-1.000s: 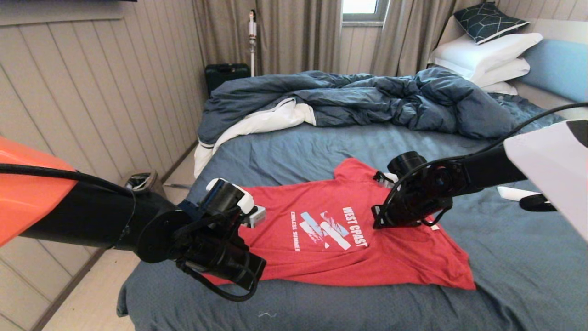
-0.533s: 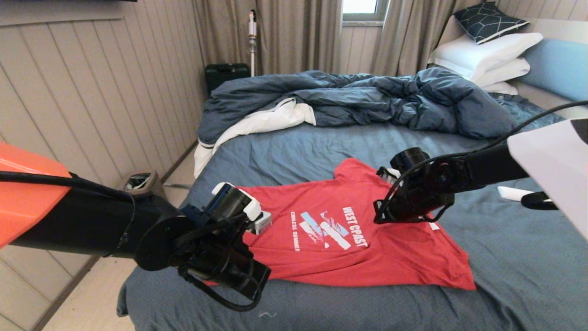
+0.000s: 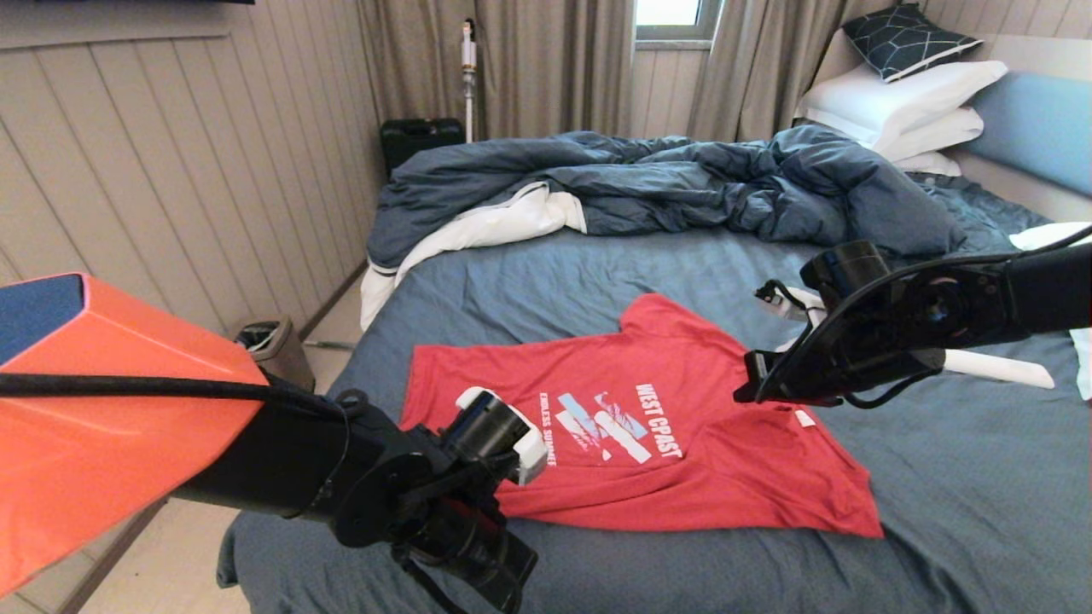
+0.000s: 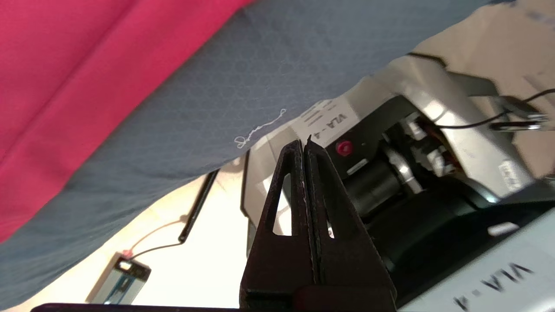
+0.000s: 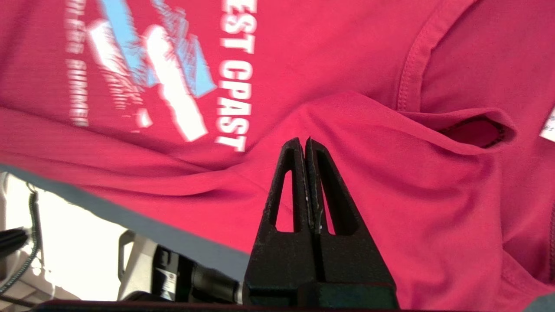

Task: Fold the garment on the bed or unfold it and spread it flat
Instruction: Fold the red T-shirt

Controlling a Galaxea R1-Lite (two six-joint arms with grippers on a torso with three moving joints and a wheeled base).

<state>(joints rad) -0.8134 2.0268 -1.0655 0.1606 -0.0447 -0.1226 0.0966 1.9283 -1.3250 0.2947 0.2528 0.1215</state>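
The garment [image 3: 631, 426], a red T-shirt with a white and light-blue "WEST COAST" print, lies spread face up on the bed [image 3: 546, 281], near its front edge, with soft wrinkles around the collar [image 5: 472, 130]. My right gripper [image 3: 749, 392] hovers just above the shirt's collar end, shut and empty [image 5: 304, 141]. My left gripper [image 4: 305, 142] is shut and empty too. It hangs low beyond the bed's front edge, off the shirt's hem [image 4: 65, 65], and points back at my own base.
A crumpled dark blue duvet [image 3: 665, 179] with white lining fills the far half of the bed. White pillows [image 3: 904, 102] are stacked at the headboard. A white object [image 3: 998, 368] lies on the sheet at right. A bin [image 3: 273, 341] stands on the floor at left.
Both shut grippers have pulled away from the shirt: the left dropped down toward the bed's front edge, uncovering the hem, and the right rose and moved right, off the chest print.
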